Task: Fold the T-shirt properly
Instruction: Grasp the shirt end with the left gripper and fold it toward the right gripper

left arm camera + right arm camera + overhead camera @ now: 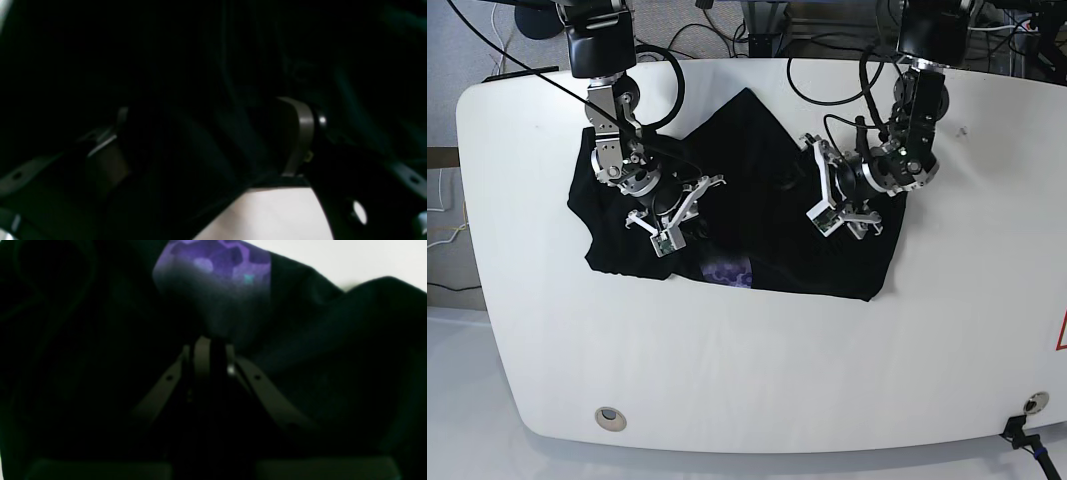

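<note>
The black T-shirt (747,150) lies rumpled on the white table (827,380), with a strip of its purple print (727,272) turned up at the near edge. My right gripper (665,243) sits low on the shirt's near left part. In the right wrist view it (210,345) is shut, pinching a raised fold of T-shirt (333,356) just below the print (217,263). My left gripper (815,185) is over the shirt's right half. The left wrist view shows it (206,136) with fingers (302,133) wide apart and black T-shirt (200,66) bunched between them.
Black cables loop on the table's far edge behind both arms (827,70). A round metal fitting (608,417) sits near the front left corner, and another with a cable (1030,405) at the front right. Black T-shirt (277,213) shows beneath the left gripper.
</note>
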`<state>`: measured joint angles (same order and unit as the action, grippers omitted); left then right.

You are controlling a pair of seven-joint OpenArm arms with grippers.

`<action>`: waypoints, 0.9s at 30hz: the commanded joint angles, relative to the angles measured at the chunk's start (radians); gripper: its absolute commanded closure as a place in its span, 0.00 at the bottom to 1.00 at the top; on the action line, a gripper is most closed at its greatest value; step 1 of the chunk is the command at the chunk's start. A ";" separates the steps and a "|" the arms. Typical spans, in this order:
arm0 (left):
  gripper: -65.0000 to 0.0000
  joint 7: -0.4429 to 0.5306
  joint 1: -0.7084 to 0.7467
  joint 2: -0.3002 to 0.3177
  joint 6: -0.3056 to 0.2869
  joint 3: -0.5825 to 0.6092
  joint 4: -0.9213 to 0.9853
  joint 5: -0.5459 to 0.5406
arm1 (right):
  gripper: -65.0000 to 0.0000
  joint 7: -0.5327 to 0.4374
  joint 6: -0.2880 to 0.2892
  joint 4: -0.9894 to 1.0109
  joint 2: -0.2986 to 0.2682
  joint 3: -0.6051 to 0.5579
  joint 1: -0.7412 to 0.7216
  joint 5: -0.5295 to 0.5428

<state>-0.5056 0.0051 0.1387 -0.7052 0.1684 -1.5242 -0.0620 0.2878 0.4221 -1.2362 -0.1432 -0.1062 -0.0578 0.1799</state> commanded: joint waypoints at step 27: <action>0.28 -0.028 -0.124 0.016 0.007 -0.277 0.267 -0.065 | 0.81 0.248 -0.006 -0.362 0.000 -0.002 0.029 -0.058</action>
<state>-0.5076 -0.1135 0.1482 -0.6971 -0.1085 -1.2499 -0.1322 0.5545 0.4206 -1.5169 -0.1387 -0.1154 -0.0025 0.1093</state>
